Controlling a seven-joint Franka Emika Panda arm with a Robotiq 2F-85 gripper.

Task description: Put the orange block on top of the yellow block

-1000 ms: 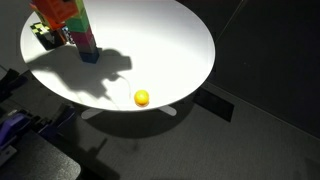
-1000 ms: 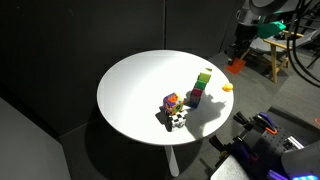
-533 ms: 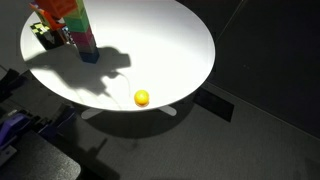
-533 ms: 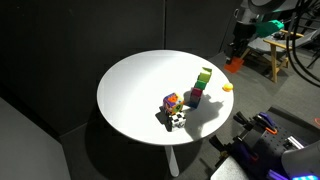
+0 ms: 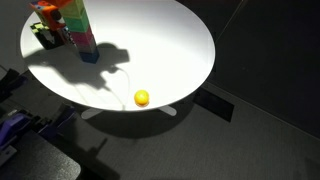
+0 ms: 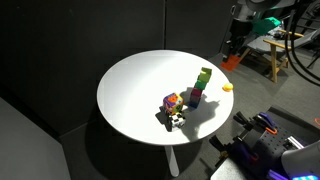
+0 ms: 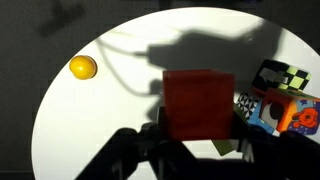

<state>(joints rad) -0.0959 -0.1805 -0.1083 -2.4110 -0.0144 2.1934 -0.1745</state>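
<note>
The pincer (image 7: 198, 128) is closed on the orange block (image 7: 198, 102), its dark fingers (image 7: 152, 136) pressed against two opposite sides of the cube. In an exterior view the pincer (image 6: 233, 54) hangs in the air off to one side of the tower, with the orange block (image 6: 231, 63) in its grip, clear of the table (image 6: 130, 90) and touching nothing else.

From the wrist view the cube sits over the white round table (image 7: 100, 120), in the arm's shadow. Just beside the cube, toward the table's edge, lies a cluster of multicoloured toys (image 7: 285, 95).

The tower of coloured blocks (image 6: 202, 88) stands upright on the table, and its topmost block looks yellow-green (image 6: 205, 73). The toy cluster (image 6: 174, 112) sits near its foot.

A small yellow round object (image 7: 83, 67) lies alone on the table, well apart from the cube. Both exterior views show it (image 6: 227, 87) (image 5: 142, 98) near the rim, apart from the tower (image 5: 80, 30).
</note>
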